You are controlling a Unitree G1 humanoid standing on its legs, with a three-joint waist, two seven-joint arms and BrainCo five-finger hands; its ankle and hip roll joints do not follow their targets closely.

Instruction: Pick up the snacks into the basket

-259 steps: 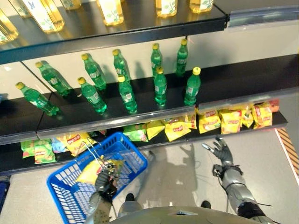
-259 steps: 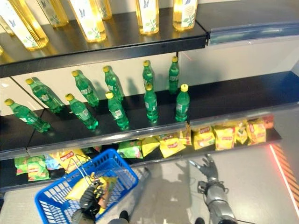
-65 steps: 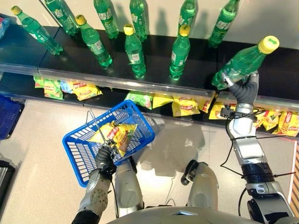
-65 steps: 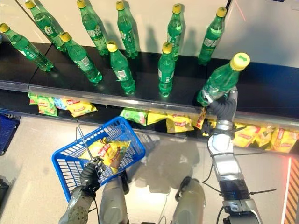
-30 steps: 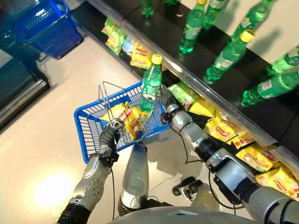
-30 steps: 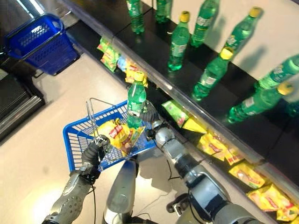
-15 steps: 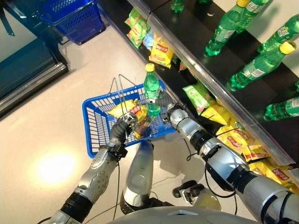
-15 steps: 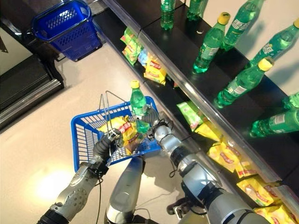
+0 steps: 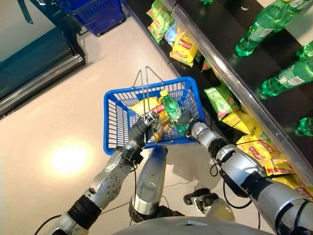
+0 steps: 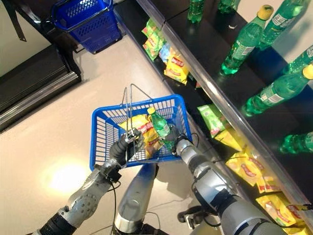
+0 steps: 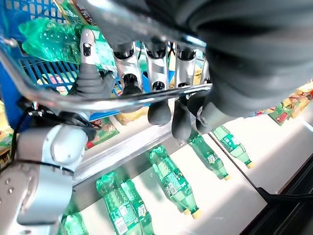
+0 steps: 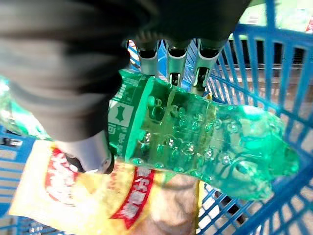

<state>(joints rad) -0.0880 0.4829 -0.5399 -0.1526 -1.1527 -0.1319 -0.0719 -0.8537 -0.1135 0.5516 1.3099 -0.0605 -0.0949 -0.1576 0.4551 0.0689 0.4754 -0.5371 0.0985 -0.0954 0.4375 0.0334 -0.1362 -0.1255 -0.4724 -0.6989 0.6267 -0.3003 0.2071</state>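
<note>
The left arm reached forward from the lower left, and the left hand [image 9: 141,128] had its fingers [image 11: 156,76] curled around a wire handle. The right arm came in from the lower right, and the right hand [image 9: 188,126] had fingers [image 12: 171,63] and thumb closed on a bottle.

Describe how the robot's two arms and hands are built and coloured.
Both arms are silver-grey jointed metal segments with dark bands. The left hand and right hand wear dark ribbed covers over back and wrist; their silver fingers end in dark rounded tips.
</note>
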